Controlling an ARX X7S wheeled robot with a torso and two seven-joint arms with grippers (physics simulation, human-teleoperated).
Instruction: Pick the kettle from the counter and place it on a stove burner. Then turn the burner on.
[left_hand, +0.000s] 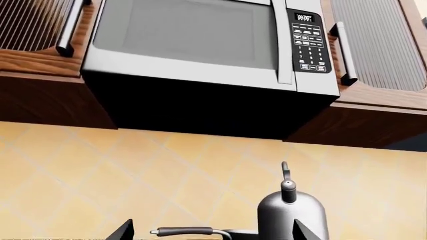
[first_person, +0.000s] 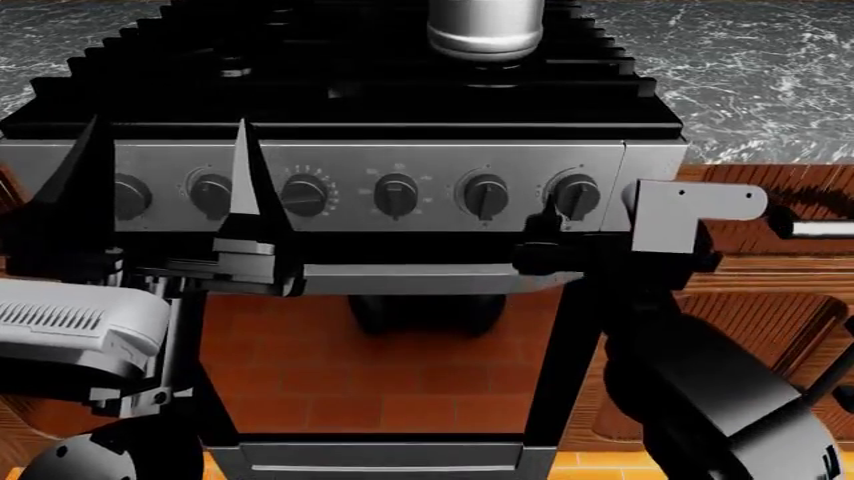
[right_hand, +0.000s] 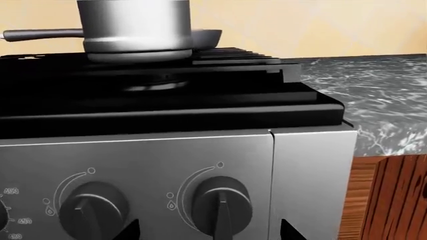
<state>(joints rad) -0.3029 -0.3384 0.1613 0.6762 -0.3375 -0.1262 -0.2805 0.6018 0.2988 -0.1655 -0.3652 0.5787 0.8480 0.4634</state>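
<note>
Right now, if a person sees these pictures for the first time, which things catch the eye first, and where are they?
The silver kettle stands on the black stove grates toward the right, with a burner below it. A row of black knobs crosses the steel front panel, and the right gripper is at the rightmost knob. A large microwave hangs above.

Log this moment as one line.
stage: knob approach | silver-grey domed metal kettle: on black ridged stove grates, above a burner | right hand: open, at rightmost black round knob | left hand: open, idle
</note>
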